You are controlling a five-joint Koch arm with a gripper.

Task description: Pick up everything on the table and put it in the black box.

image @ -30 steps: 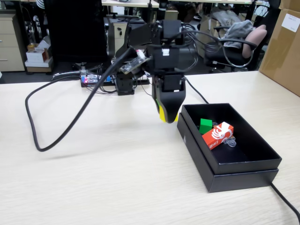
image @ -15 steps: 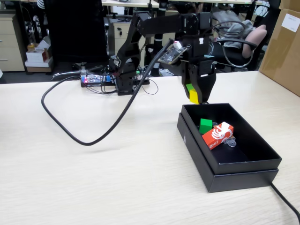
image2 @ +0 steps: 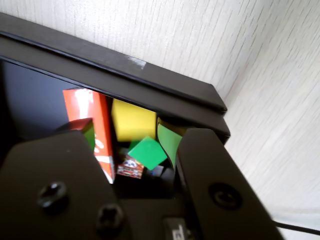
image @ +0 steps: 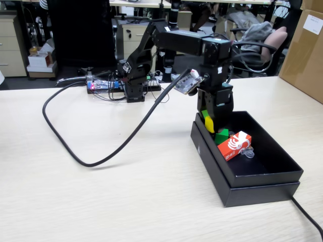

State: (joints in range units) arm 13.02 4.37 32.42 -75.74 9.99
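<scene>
My gripper (image: 209,121) (image2: 127,132) hangs low over the left rear corner of the black box (image: 262,179) (image2: 150,87). The yellow cube (image: 209,124) (image2: 132,120) sits between the green-padded fingertips. In the wrist view it lies against the right pad, with a gap to the left pad, so the jaws stand open. On the box floor lie the green cube (image: 221,135) (image2: 147,152) and the red packet (image: 234,144) (image2: 102,125). The box rests on the light wood table (image: 126,176) (image2: 200,40).
A clear-wrapped candy (image: 248,152) lies beside the red packet in the box. A thick black cable (image: 75,151) loops across the table's left half. The arm's base and a circuit board (image: 101,84) stand at the back. A brown carton (image: 305,50) stands at far right.
The arm swung right from the table's middle to the box, carrying the yellow cube. It then lowered the cube into the box's left rear corner.
</scene>
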